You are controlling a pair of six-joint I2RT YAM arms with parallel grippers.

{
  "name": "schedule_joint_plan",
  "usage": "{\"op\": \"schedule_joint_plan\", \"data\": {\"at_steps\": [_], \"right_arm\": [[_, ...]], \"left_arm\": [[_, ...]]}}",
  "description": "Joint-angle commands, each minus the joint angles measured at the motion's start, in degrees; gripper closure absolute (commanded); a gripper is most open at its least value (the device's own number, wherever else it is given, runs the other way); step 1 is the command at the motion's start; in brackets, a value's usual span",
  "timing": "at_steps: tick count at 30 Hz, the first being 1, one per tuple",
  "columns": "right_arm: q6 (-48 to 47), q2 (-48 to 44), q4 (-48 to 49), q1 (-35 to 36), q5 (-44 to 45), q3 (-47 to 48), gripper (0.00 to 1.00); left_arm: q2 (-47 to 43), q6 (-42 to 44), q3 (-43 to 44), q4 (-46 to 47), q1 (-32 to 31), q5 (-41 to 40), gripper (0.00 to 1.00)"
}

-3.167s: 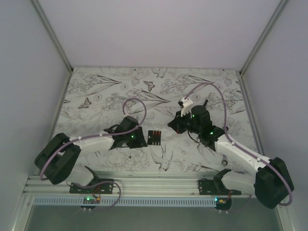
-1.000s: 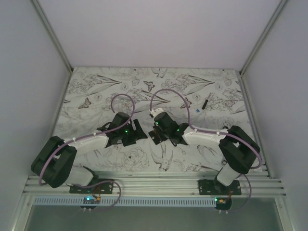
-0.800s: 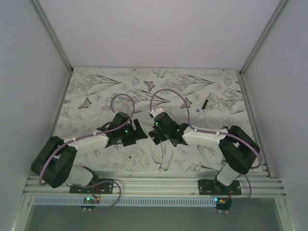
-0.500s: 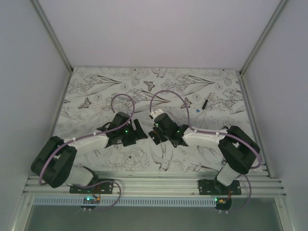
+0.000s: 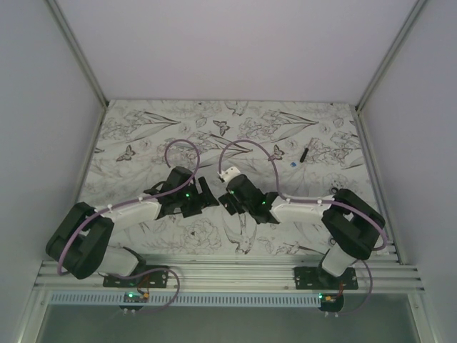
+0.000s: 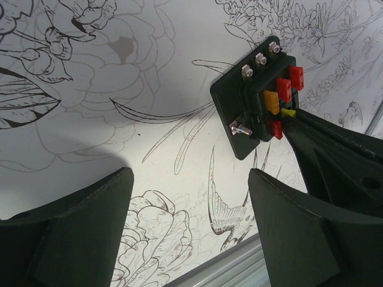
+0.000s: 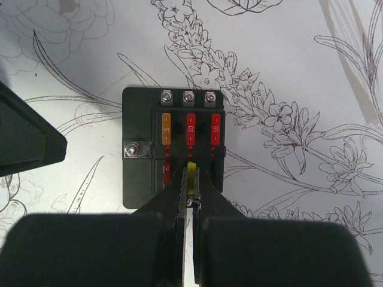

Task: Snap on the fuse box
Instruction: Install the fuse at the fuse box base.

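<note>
The fuse box [image 7: 139, 177] is a black square box lying flat on the flower-patterned table, with one orange and several red fuses in its face. It also shows in the left wrist view [image 6: 230, 107]. My right gripper [image 7: 191, 179] is shut on a small yellow fuse [image 7: 191, 170], holding it at the box's near middle slot. In the top view the right gripper [image 5: 230, 200] covers the box. My left gripper [image 6: 188, 197] is open and empty, just left of the box, apart from it; it also shows in the top view [image 5: 206, 194].
A short thin black bar [image 5: 303, 153] and a tiny blue piece [image 5: 293, 163] lie at the back right of the table. A metal rail [image 5: 228, 271] runs along the near edge. White walls close in three sides.
Since 3.2 s ago my right arm has swung from the back right onto the fuse box. Over the last second it has crept slightly nearer. The left gripper has barely moved.
</note>
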Motion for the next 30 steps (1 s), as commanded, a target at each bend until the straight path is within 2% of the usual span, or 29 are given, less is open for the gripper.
{"op": "schedule_joint_plan", "data": {"at_steps": [1, 8, 15, 19, 30], "right_arm": [[-1.2, 1.2, -1.2, 2.4, 2.9, -3.2, 1.00], [0.6, 1.1, -0.4, 2.6, 2.5, -5.2, 0.99], [0.7, -6.3, -1.6, 2.6, 2.0, -3.3, 0.78], [0.8, -7.5, -2.5, 2.6, 1.5, -1.7, 0.73], [2.5, -7.2, -5.0, 0.4, -0.4, 0.0, 0.71]], "left_arm": [[-1.0, -0.5, -1.1, -2.0, 0.5, 0.1, 0.18], [-1.4, -0.5, -1.3, -2.1, 0.5, 0.2, 0.18], [-2.3, -0.5, -1.4, -2.2, 0.5, 0.0, 0.18], [-2.7, -0.5, -1.5, -2.4, 0.5, 0.0, 0.17], [-2.7, 0.0, -1.2, -2.6, 0.5, 0.2, 0.17]]}}
